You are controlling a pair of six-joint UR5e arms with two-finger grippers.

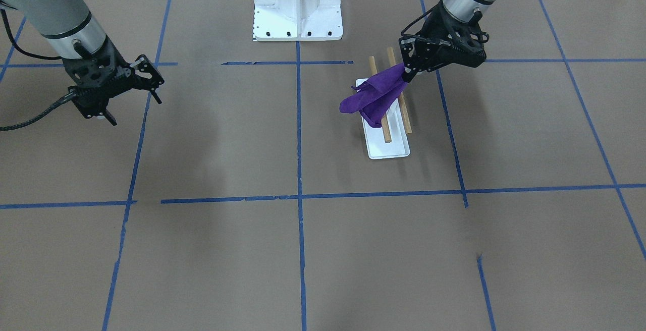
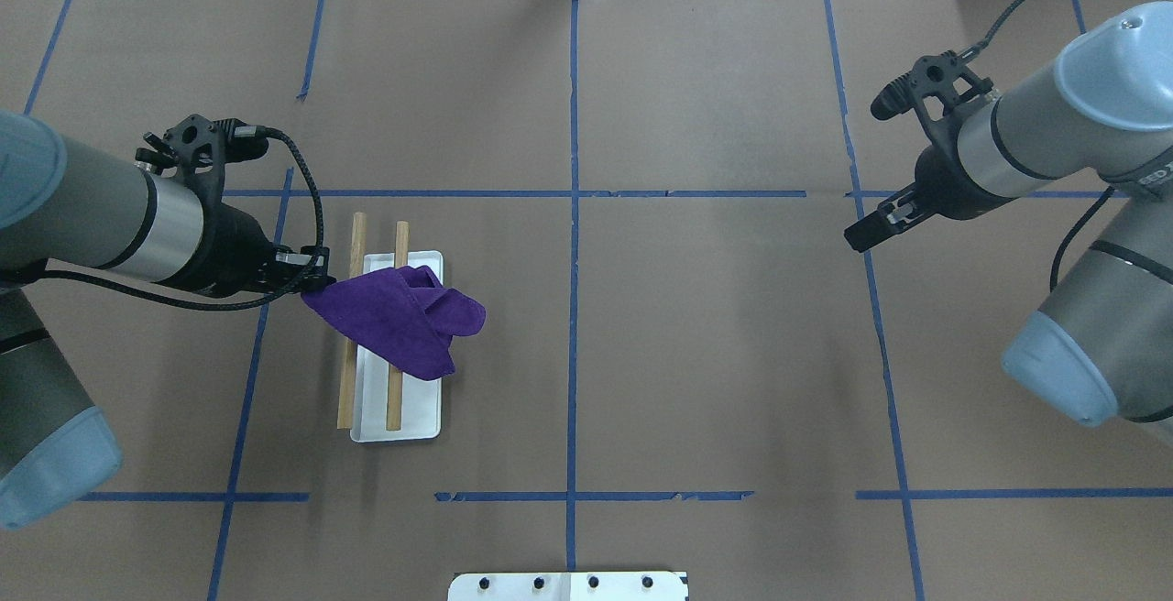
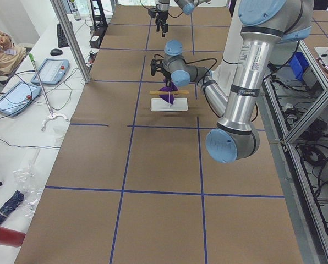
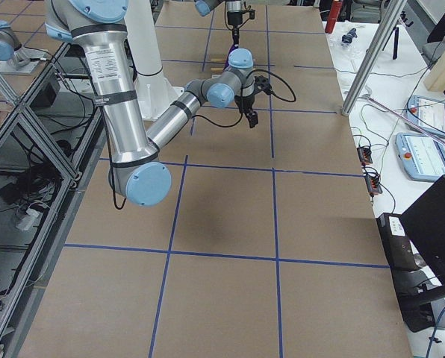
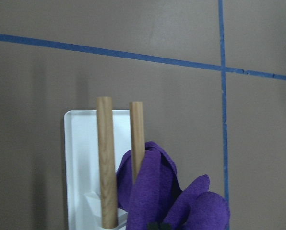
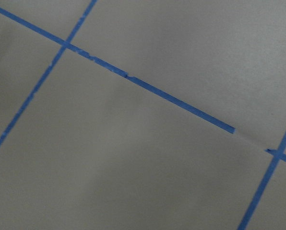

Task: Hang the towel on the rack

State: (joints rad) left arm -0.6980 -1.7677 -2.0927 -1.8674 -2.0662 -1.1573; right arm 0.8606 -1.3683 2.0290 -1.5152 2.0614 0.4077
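Purple towel hangs bunched across both wooden dowels of the rack. Its length slants from the left gripper, which is clamped on one corner, toward the right edge of the table. The rack's long axis runs from robot-side edge to far edge, nearer the left edge. The right gripper hangs spread and empty.

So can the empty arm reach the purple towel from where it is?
Maybe, with a long stretch: only open table lies between the right gripper and the towel, but the left gripper grips it over the rack.
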